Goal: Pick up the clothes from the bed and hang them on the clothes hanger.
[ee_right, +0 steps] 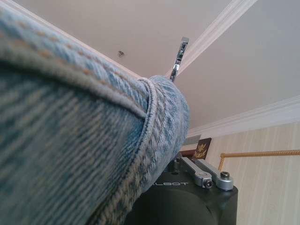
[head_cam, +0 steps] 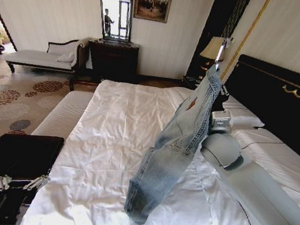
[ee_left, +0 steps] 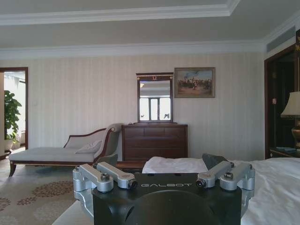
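1. Above the headboard end of the bed [head_cam: 117, 141], the right end effector [head_cam: 217, 68] holds the light-blue denim jacket [head_cam: 173, 145] raised by its top edge, fingers closed on the fabric.
2. The jacket hangs down from there in a long fold, its lower end resting on the white sheet near the bed's foot edge.
3. In the right wrist view, denim [ee_right: 79, 136] drapes over the end effector, a hanger's metal hook [ee_right: 178, 57] protruding above it.
4. The left end effector [ee_left: 164, 180] sits low beside the bed's left edge, its fingers spread wide and holding nothing.

Light-blue denim jacket [head_cam: 174, 145] hangs lifted, hem trailing on the white-sheeted bed [head_cam: 112, 135].
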{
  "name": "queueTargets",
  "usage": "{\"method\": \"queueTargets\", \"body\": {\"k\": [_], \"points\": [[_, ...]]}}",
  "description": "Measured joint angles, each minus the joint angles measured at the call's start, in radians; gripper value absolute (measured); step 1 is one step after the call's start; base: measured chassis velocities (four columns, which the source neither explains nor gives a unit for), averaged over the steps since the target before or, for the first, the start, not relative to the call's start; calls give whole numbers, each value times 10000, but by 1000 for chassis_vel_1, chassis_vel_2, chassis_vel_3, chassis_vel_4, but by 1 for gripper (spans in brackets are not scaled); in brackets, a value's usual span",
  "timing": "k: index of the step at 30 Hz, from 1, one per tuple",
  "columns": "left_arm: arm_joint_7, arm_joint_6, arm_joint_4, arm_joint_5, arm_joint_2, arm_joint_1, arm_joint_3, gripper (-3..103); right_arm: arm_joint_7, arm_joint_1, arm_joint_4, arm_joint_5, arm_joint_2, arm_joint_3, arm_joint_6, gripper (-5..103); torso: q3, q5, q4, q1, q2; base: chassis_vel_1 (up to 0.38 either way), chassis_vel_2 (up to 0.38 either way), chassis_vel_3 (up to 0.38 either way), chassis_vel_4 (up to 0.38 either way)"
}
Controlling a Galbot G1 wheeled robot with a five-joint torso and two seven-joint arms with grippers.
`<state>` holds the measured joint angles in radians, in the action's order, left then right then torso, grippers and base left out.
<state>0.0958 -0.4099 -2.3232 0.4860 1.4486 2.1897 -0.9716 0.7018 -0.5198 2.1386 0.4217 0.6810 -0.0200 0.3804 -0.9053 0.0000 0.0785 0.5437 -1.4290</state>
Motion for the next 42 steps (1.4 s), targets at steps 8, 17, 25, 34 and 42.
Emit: {"method": "queueTargets", "body": {"k": [8,17,25,34,42], "points": [[-1,7,5,1,0,-2,2,100,-6,-465,83,-175,63,296,8,22,-4,3,-2,12,5,50,-66,-76,77],[0,14,12,1,0,-2,2,100,-33,-512,139,-208,79,346,8,22,1,-3,0,-2,1,237,-224,-267,271],[0,14,12,2,0,-1,2,100,-33,-219,127,-87,38,206,8,22,2,-1,0,-6,-2,376,-364,-382,356],[0,14,12,2,0,-2,2,100,0,-8,-10,53,15,172,30,22,0,2,2,0,-1,365,-373,-347,353],[1,14,11,2,0,-2,2,100,20,-170,49,83,-16,359,32,22,0,0,0,3,1,336,-348,-340,345]]}}
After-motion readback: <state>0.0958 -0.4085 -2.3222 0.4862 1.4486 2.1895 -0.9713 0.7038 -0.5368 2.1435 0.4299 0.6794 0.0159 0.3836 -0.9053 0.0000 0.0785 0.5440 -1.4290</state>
